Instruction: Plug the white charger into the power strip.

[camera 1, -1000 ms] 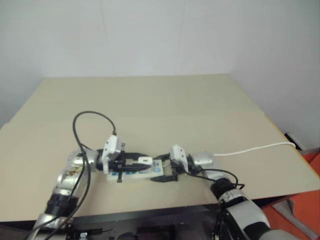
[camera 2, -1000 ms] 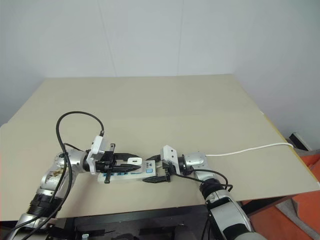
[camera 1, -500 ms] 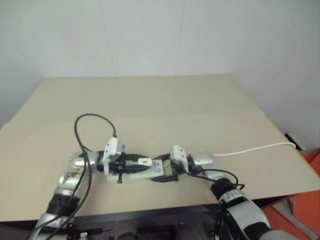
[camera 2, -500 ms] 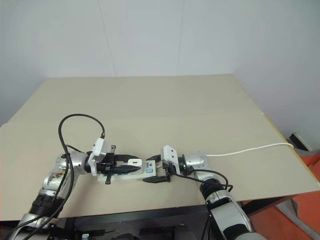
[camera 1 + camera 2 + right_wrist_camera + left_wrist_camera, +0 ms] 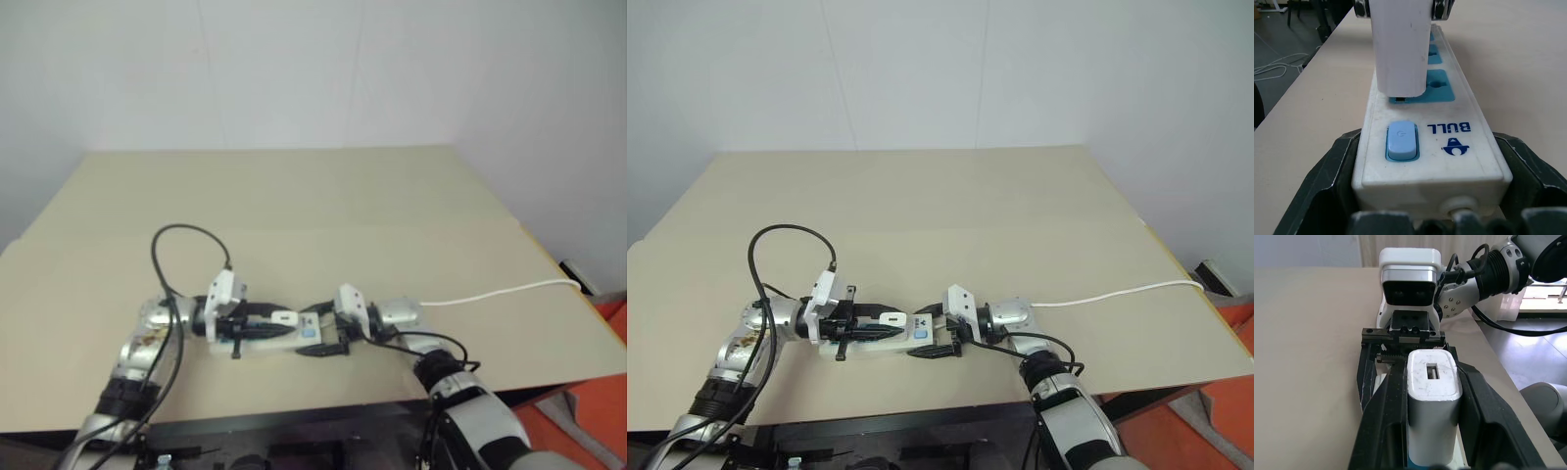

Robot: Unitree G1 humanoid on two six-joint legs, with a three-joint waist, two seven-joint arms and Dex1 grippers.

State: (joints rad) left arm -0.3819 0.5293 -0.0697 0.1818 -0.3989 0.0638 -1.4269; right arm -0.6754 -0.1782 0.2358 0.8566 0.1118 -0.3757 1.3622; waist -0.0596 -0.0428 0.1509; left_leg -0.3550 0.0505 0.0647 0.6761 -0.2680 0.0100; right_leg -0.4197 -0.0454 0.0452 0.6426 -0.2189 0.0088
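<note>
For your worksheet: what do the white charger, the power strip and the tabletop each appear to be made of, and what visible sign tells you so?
White charger: seemingly hard plastic, smooth and faintly glossy, with rounded moulded edges and light scuffs.
Power strip: likely moulded plastic too; white casing with blue socket inserts, a blue switch and a printed logo.
Table: matte beige sheet, perhaps laminate or painted board; no grain shows, so uncertain.

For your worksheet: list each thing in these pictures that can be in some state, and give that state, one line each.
white charger: clamped in the left gripper, standing in the socket next to the switch.
power strip: flat on the table, switch end gripped.
left gripper: shut on the charger.
right gripper: closed around the strip's end.
</note>
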